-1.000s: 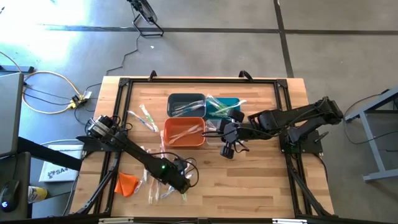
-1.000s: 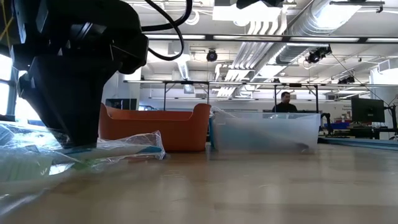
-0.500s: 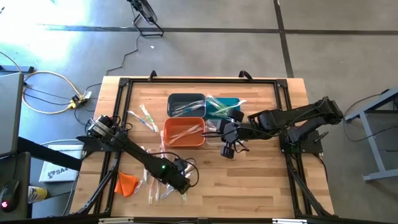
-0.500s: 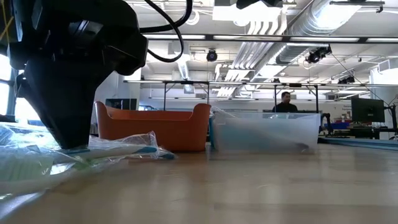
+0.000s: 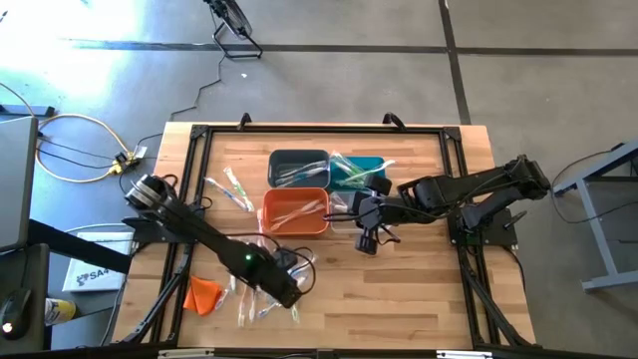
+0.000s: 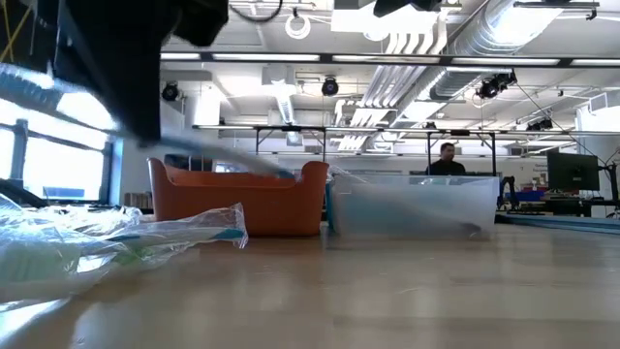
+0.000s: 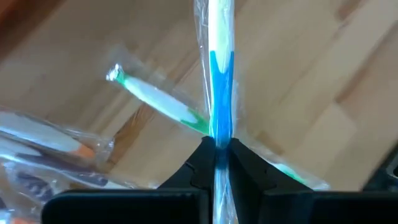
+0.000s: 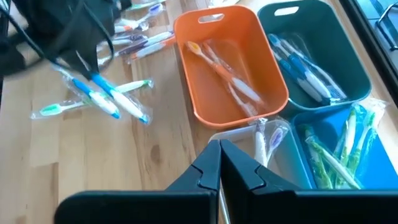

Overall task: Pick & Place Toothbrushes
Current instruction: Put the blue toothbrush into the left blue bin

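My left gripper [image 5: 289, 297] is near the table's front, shut on a blue-and-white toothbrush [image 7: 221, 93] in a clear wrapper, held above the wood. It also shows in the right wrist view [image 8: 93, 87] and blurred in the low view [image 6: 194, 160]. More wrapped toothbrushes lie flat on the table below it [image 7: 155, 99] and at the left [image 5: 231, 187]. Others lie in the bins. My right gripper [image 5: 366, 239] is shut and empty, high above the clear bin [image 5: 344, 209]. My left gripper pinches the toothbrush at the blue middle part of its handle [image 7: 221, 134], through the wrapper, between its two fingers. The fingers come from above and lie across the handle. The toothbrush is lifted clear of the table and sits tilted in the hold.
Four bins stand together mid-table: dark grey [image 5: 297, 165], teal [image 5: 357, 172], orange [image 5: 295, 211] and the clear one. An orange cloth lump [image 5: 202, 294] lies near the front left. Bare wood lies at the front right. A person [image 6: 444, 160] shows far behind the table.
My left gripper has gone up from the pile of wrapped toothbrushes at the table's front, carrying the blue-and-white toothbrush clear of the wood. The other wrapped toothbrushes stay on the table.
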Tool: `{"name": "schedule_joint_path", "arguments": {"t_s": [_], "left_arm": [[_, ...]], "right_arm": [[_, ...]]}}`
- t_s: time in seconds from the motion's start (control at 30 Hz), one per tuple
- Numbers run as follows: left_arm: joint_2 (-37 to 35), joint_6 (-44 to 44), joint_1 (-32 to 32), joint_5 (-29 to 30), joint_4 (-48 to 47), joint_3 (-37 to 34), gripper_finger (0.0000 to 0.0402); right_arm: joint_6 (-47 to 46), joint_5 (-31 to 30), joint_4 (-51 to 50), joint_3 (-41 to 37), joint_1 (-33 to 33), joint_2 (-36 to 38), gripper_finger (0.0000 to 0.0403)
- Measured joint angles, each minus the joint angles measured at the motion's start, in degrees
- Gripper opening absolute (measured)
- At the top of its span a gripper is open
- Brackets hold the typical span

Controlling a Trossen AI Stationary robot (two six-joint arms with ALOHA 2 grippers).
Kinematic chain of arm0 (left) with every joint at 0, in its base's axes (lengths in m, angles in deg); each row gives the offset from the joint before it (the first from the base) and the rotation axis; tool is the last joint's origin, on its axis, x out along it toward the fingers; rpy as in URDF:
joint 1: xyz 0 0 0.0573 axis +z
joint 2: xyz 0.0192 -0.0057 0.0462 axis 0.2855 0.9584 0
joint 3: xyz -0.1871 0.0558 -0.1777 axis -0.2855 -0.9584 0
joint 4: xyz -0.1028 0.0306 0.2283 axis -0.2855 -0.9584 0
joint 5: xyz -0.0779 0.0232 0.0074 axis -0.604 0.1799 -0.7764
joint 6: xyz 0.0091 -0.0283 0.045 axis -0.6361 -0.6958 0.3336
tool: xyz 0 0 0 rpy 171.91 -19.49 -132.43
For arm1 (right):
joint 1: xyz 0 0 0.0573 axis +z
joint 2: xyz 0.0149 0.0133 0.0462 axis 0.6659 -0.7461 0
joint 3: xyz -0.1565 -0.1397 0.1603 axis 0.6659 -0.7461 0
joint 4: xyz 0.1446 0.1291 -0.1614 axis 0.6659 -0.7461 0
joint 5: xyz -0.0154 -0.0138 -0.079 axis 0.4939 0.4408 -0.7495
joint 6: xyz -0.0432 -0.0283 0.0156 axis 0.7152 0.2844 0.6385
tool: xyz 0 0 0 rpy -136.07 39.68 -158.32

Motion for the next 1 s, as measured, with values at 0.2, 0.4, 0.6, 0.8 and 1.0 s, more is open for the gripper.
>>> {"name": "schedule_joint_path", "arguments": {"t_s": [0.2, 0.4, 0.6, 0.8, 1.0], "left_arm": [[-5.99, 5.22, 0.02, 4.46, -0.34, 0.0, 0.0023], [-11.91, 10.95, 0.63, 11.74, -3.32, 0.02, 0.0022], [-17.05, 20.09, 5.96, 15.36, -8.1, 0.02, 0.002], [-19.32, 35.68, 15.28, 15.66, -8.15, 0.04, 0.002], [-19.56, 49.7, 27.12, 15.61, -7.0, 0.02, 0.002]], "right_arm": [[0.0, 2.89, -1.49, 0.0, 0.0, 0.0, 0.0002], [-0.01, 4.34, -2.04, 0.0, 0.0, 0.0, 0.0002], [-0.01, 4.0, -1.96, 0.0, -0.28, 0.0, 0.0002], [-0.53, 3.99, -0.73, 0.0, -2.3, 0.0, 0.0002], [-0.64, 4.13, 2.36, 0.0, -4.5, 0.0, 0.0002]]}}
